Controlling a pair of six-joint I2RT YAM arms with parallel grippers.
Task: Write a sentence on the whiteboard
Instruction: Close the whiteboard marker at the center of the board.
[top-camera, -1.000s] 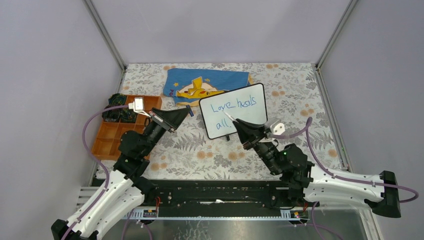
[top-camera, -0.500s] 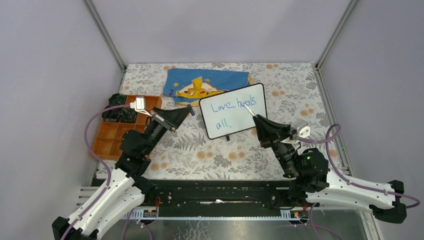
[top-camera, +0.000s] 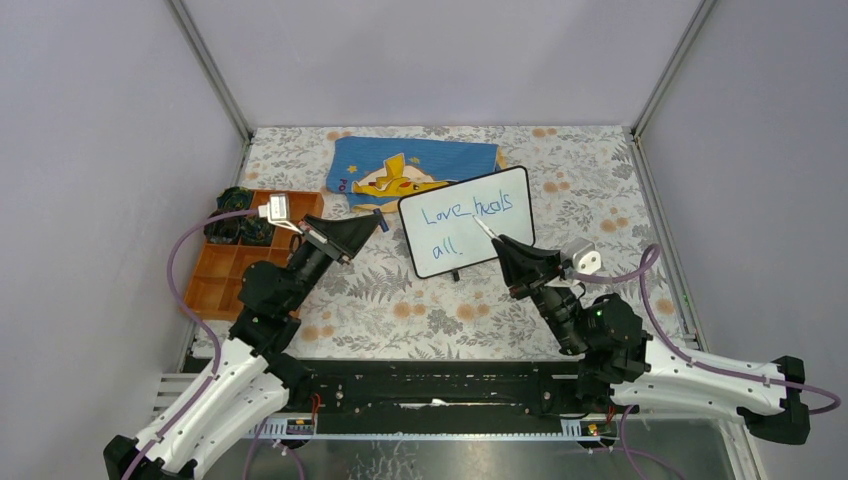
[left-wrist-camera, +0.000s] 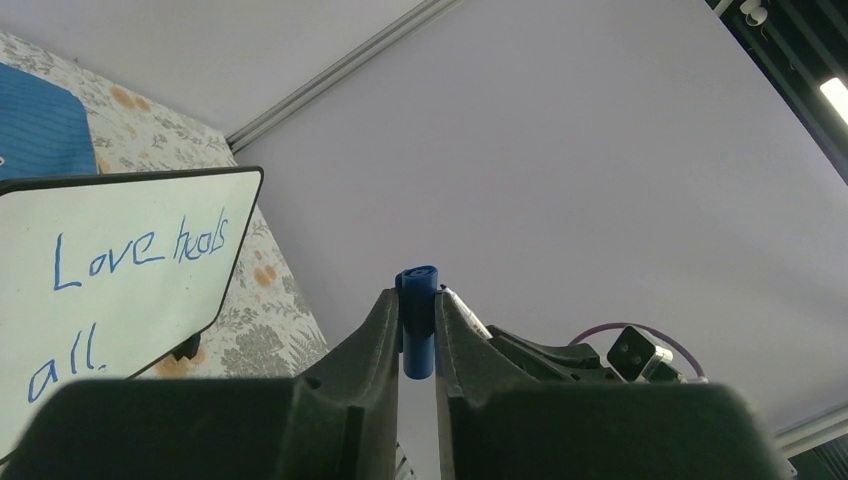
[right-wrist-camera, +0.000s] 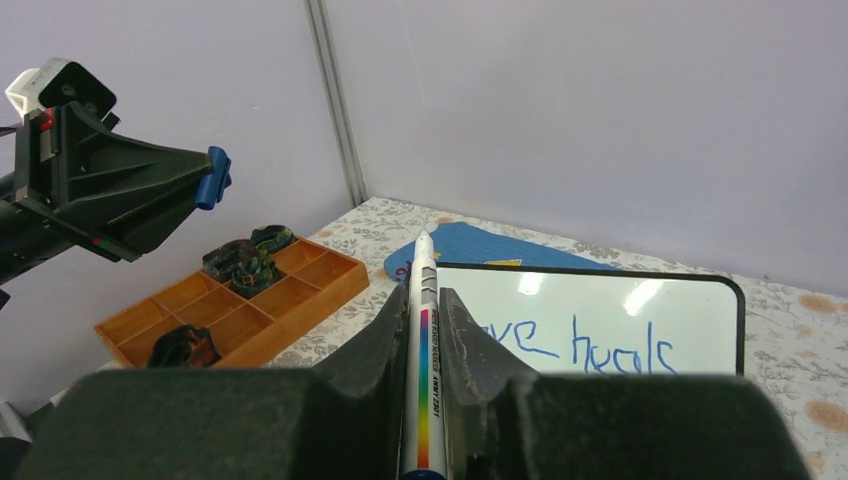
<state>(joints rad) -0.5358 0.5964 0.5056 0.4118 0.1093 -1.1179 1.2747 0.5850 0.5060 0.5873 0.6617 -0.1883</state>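
The whiteboard (top-camera: 512, 228) sits mid-tabletop, just beside the cloth (top-camera: 420, 160), bearing the sentence (top-camera: 465, 212). The right tool (top-camera: 497, 240) is clamped on the marker (right-wrist-camera: 421, 330), whose tip hovers high above the board; a small dip wouldn't smear the writing. The left tool (top-camera: 372, 222) pinches the cap (left-wrist-camera: 417, 320); misaligned recapping may dislodge either.

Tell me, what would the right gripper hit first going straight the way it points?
Probably the back wall, which the tip of the marker held by the right gripper would meet first; the gap is hard to judge.

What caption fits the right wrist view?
Right hand holds a marker high above the whiteboard; left hand, at left, pinches a blue cap.
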